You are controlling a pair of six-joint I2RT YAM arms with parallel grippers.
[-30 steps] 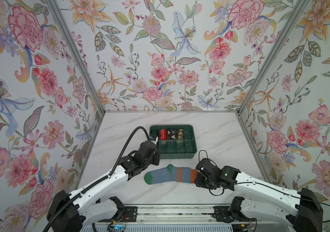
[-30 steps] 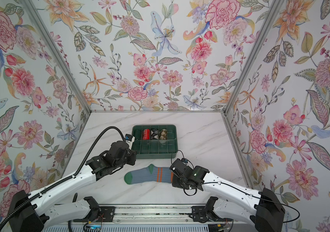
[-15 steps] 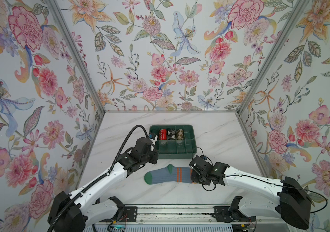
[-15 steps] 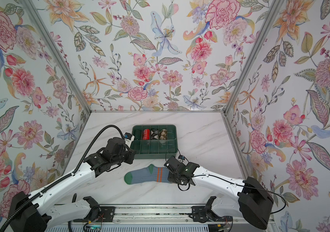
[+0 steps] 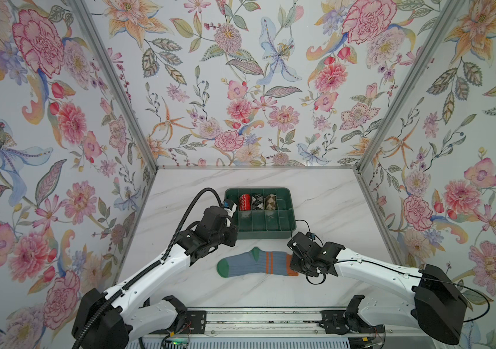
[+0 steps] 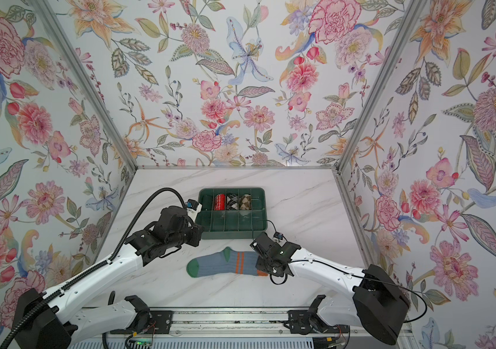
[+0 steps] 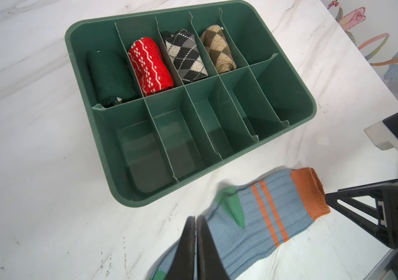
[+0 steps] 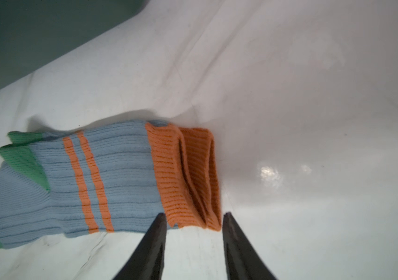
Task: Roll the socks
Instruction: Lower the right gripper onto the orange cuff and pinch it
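Nearest me on the table, the socks lie flat, stacked as 2, toes to the left. My right arm reaches in low from the right, wrist bent down at the orange cuff. My right gripper stands part open, 1 finger on either side of the cuff's edge, not yet pinching. Beyond, my left arm stretches forward, the left gripper clenched empty near the heel. Farthest sits the green tray.
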